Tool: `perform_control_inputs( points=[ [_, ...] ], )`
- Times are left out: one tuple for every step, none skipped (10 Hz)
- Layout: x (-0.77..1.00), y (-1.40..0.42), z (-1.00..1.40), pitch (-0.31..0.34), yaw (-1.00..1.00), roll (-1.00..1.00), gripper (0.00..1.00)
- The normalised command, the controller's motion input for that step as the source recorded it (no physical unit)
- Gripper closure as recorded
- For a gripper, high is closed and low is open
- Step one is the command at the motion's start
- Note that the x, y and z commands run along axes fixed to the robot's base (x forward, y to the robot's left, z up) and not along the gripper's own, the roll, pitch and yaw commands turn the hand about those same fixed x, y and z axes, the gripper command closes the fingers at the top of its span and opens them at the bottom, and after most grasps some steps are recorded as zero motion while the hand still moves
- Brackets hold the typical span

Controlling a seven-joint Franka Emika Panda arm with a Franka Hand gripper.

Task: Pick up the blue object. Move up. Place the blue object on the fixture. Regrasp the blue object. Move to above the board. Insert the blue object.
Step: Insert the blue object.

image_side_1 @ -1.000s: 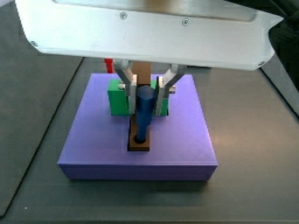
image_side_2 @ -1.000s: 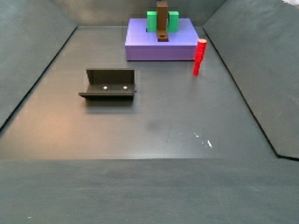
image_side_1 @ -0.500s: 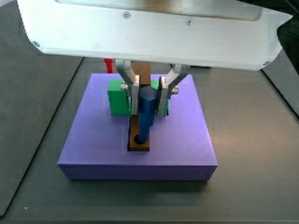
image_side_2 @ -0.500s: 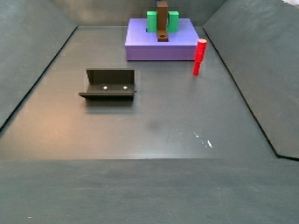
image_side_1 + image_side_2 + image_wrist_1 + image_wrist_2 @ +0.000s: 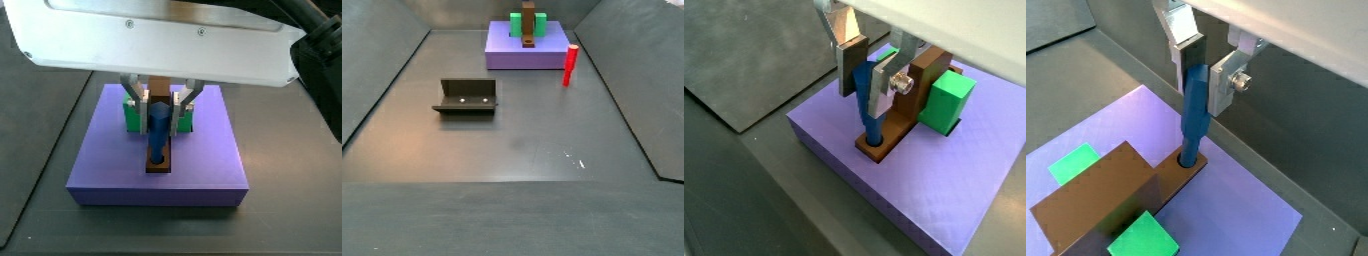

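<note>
The blue object (image 5: 1194, 110) is gripped upright by the gripper (image 5: 1205, 70) above the board (image 5: 938, 190). Its lower tip is seated in the brown bar's (image 5: 1109, 195) hole.

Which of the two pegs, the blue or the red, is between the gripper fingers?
The blue peg. The gripper holds it above the purple board, its lower end in the brown bar's hole. The red peg stands alone on the floor beside the board.
</note>
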Motion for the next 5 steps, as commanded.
perform_control_inputs(
  points=[
    [0.00,-0.04,-0.07,0.000,0.00,-0.03,1.00],
    [0.09,-0.05,-0.15,0.000,0.00,-0.04,1.00],
    [0.07,0.00,-0.23,0.000,0.00,-0.04,1.00],
    [0.00,0.10,-0.30,0.000,-0.12,-0.03,1.00],
    [0.00,0.17,-0.34,0.000,-0.15,-0.08,1.00]
  ],
)
